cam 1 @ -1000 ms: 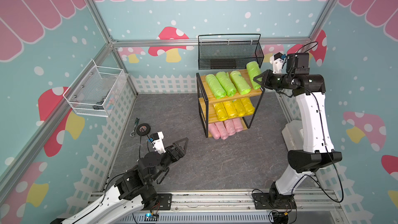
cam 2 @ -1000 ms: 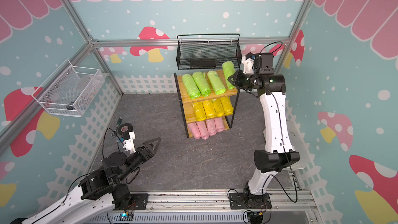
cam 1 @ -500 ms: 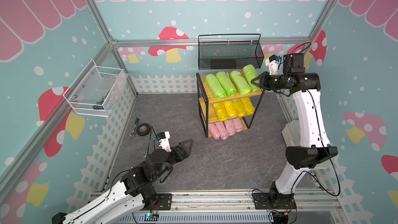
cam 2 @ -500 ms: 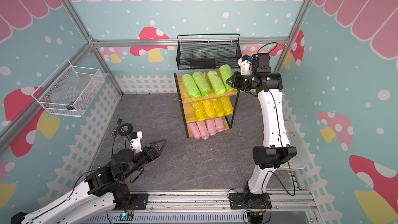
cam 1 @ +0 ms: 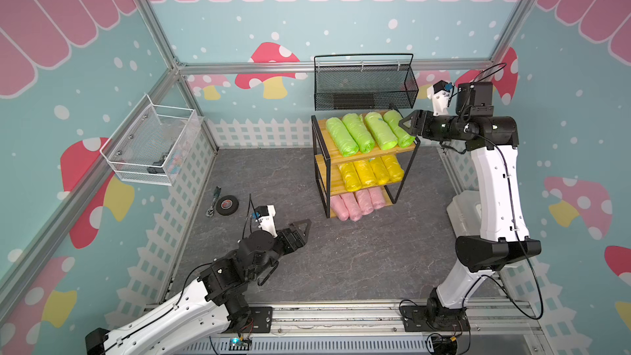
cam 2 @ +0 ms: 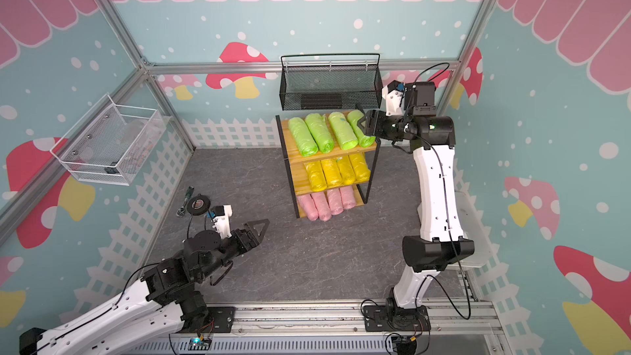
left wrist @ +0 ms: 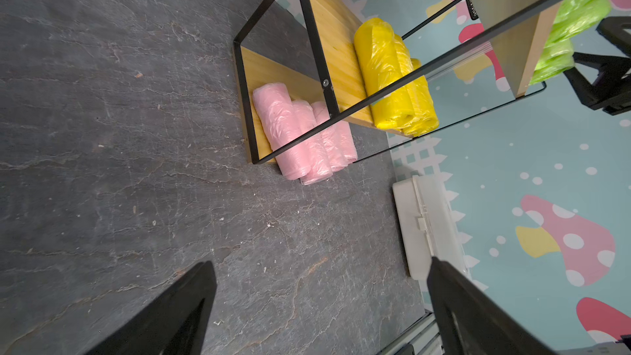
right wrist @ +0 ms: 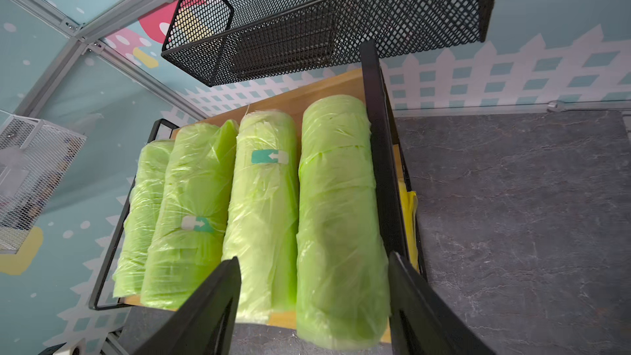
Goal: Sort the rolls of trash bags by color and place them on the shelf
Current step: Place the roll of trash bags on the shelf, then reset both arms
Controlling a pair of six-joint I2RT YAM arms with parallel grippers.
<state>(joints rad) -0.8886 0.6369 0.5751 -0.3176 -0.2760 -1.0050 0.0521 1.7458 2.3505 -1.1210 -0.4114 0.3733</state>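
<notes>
My right gripper (right wrist: 313, 257) stands open, jaws either side of the end green roll (right wrist: 341, 199) on the top board of the shelf (left wrist: 336, 39) (yellows (cam 1: 370, 174) on the middle one, pinks (cam 1: 356, 203) on the bottom). My left gripper (left wrist: 320, 262) hangs open, empty, over the floor (cam 1: 341, 261).

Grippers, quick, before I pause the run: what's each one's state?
Left gripper: open, empty.
Right gripper: open, fingers on either side of the end green roll on the shelf.
</notes>
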